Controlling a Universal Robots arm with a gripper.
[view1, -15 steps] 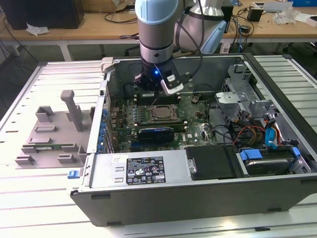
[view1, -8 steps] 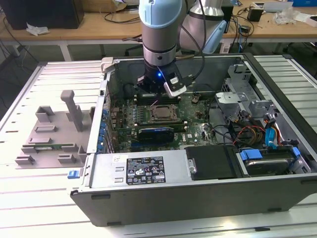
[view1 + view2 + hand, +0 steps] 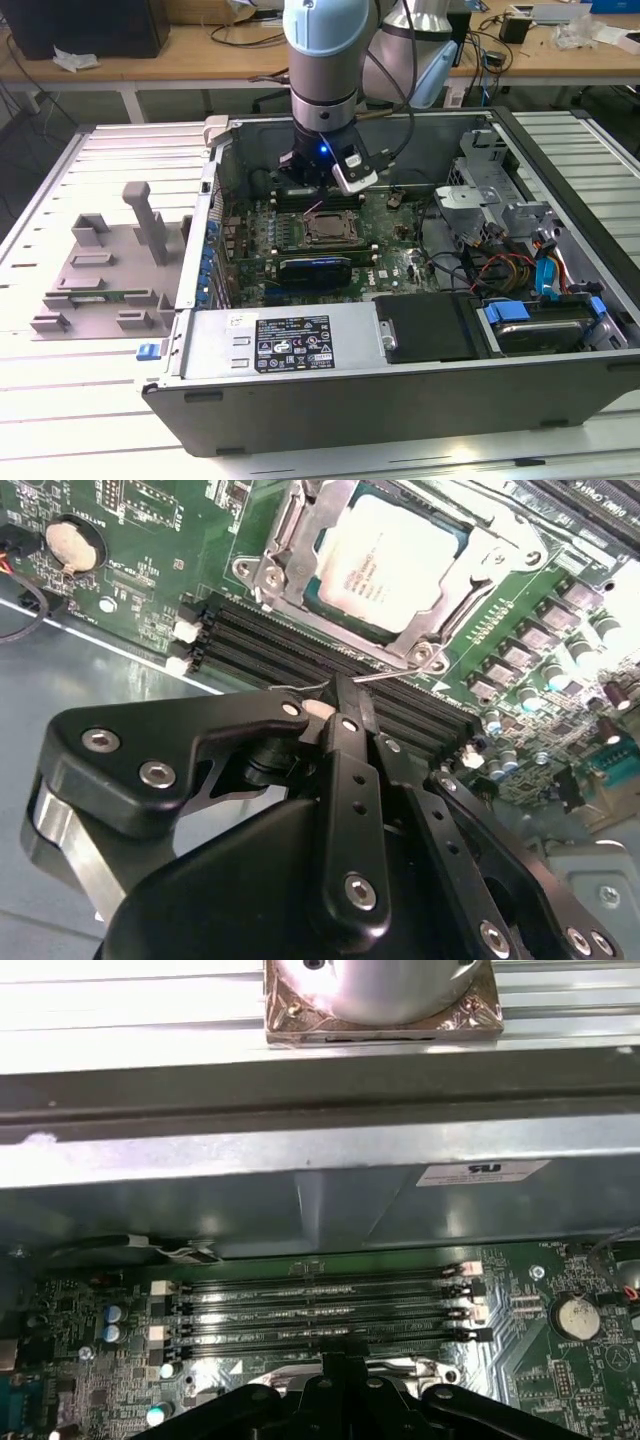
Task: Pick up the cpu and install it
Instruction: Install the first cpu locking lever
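Observation:
The cpu (image 3: 390,555), a flat silvery square, lies inside the metal-framed socket (image 3: 275,575) of the green motherboard, with the frame closed around its edges. In the exterior view the cpu (image 3: 328,228) sits mid-board inside the open computer case (image 3: 300,400). My gripper (image 3: 343,692) hovers just beside the socket, over the black memory slots (image 3: 300,645), fingers pressed together. The socket's thin wire lever (image 3: 400,675) runs right at the fingertips; whether it is pinched I cannot tell. In the exterior view the gripper (image 3: 316,192) hangs low over the board, behind the socket.
The case walls (image 3: 300,1200) close in around the arm. A power supply (image 3: 290,345) spans the front, with drive bays and cables (image 3: 520,270) at the exterior view's right. A coin cell (image 3: 75,545) sits on the board. A grey fixture tray (image 3: 110,265) lies outside the case.

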